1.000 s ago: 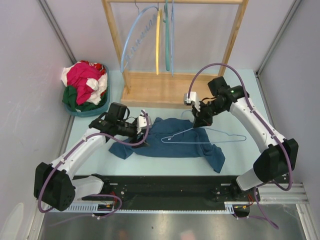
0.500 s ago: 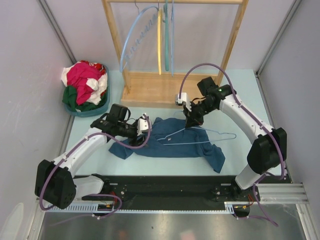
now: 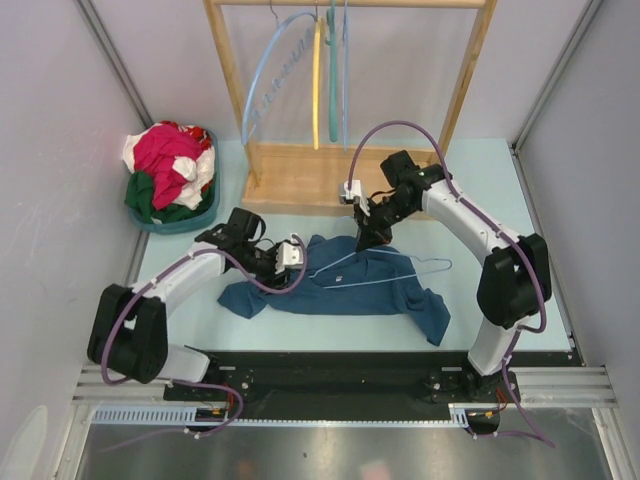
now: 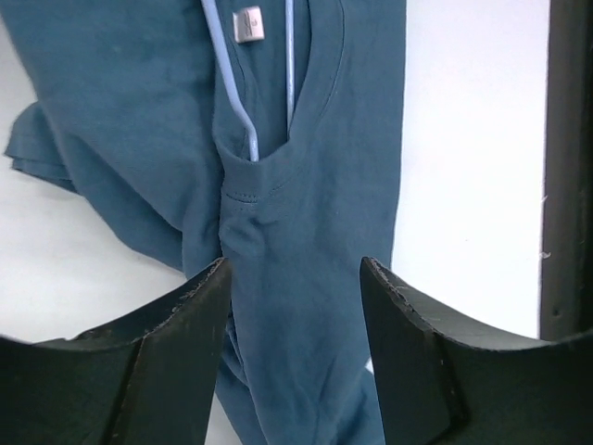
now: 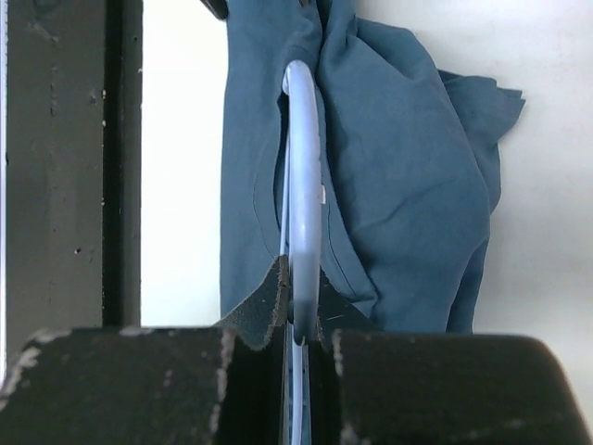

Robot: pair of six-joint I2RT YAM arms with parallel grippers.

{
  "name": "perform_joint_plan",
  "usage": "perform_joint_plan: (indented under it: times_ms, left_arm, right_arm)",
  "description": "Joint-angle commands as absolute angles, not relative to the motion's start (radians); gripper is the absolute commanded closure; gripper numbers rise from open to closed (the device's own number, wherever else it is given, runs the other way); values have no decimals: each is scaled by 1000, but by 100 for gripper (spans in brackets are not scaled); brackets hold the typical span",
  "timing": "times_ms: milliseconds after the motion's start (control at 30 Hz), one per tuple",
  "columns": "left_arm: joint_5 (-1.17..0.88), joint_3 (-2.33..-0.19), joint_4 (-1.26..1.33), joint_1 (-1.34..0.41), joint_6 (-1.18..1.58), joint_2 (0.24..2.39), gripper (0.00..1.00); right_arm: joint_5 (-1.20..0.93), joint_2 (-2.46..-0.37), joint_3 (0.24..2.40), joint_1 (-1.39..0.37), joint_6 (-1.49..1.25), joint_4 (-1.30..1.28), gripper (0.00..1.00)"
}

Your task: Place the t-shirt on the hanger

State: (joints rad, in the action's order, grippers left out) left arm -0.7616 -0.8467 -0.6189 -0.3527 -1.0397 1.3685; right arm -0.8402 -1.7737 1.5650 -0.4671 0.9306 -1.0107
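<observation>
Right wrist: right end effector [image 5: 301,311] clenched on hanger [image 5: 304,167] | left end effector [image 4: 294,278] agape | hanger tip hidden, probably under t-shirt [image 5: 398,185]

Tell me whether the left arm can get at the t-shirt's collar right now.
Probably yes: the left gripper hangs open right over the collar with nothing between; only the hanger wire runs into the neck opening there.

Inside t-shirt [image 4: 306,232] collar, hanger [image 5: 306,185] end hidden; hook sticking out from right end effector [image 5: 296,306] fingers; label [image 4: 247,23] text unreadable.
</observation>
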Motion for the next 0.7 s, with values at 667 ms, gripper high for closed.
perform_joint_plan:
  times_ms: [667]
  left_arm:
    - [-758,-952,-555,-333,-1155,1468,59]
  right_arm:
    - [-977,-1802,1525,-449,977,-900,100]
